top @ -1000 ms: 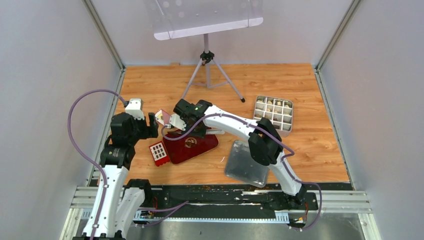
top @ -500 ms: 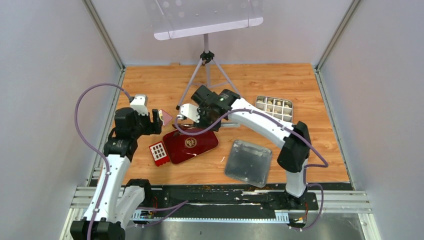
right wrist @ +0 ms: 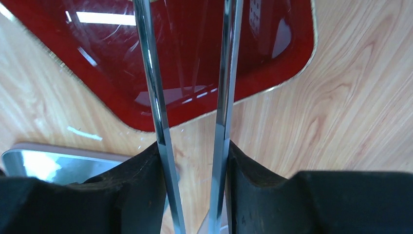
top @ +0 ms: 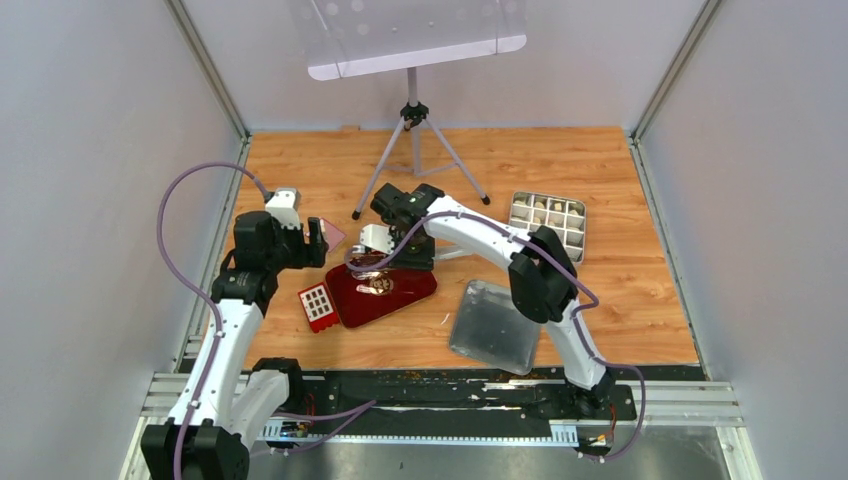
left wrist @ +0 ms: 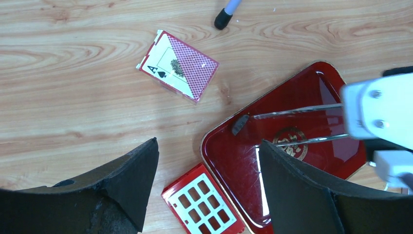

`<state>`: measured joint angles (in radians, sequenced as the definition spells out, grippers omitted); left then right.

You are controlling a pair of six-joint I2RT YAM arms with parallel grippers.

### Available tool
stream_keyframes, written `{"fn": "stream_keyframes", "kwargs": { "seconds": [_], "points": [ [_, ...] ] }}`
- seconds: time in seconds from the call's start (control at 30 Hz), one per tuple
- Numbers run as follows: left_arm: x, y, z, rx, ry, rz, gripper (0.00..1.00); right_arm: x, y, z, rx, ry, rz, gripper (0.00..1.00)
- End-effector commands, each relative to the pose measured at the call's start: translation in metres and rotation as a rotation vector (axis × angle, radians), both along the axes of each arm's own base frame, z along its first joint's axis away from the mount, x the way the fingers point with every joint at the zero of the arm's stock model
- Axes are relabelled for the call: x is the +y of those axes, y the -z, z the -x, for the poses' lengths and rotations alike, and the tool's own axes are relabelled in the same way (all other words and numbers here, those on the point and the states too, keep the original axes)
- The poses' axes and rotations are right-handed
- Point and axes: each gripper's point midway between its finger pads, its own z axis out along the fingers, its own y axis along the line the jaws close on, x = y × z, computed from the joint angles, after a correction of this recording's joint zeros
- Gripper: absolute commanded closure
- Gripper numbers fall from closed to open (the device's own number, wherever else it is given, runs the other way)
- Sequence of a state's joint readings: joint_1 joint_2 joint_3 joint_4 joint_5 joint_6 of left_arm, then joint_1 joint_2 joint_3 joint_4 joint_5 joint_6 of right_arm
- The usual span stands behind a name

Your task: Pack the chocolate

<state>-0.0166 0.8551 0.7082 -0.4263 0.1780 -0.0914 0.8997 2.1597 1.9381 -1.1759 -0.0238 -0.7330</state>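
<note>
Right end effector (right wrist: 192,146) clamps tongs (right wrist: 148,73) over the red tray (left wrist: 297,87), where one dark chocolate (left wrist: 239,124) lies at its left corner, apparently among the last to pack. Other chocolates (top: 540,208) sit in the compartment tin (top: 583,232) right of the tray. Left end effector (left wrist: 208,144) hangs open beside the tray.

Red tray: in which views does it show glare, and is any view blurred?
Right wrist view: bright white reflections streak the red tray, and the tweezers shine. Left wrist view: one pale streak on the tray, right end effector blurred. Top external view: sharp, evenly lit, no strong glare.
</note>
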Motion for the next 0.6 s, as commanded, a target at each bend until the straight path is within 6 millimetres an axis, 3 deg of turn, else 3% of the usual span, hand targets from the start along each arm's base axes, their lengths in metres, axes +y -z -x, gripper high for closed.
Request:
{"fn": "stream_keyframes", "kwargs": {
  "seconds": [0.0, 0.57],
  "points": [
    [0.004, -0.024, -0.004, -0.073, -0.015, -0.006, 0.17, 0.024, -0.023, -0.021, -0.076, -0.026, -0.056, 0.57],
    [-0.001, -0.017, -0.010, -0.067, -0.015, 0.033, 0.16, 0.057, -0.005, -0.023, -0.099, -0.073, -0.099, 0.55]
  ]
}}
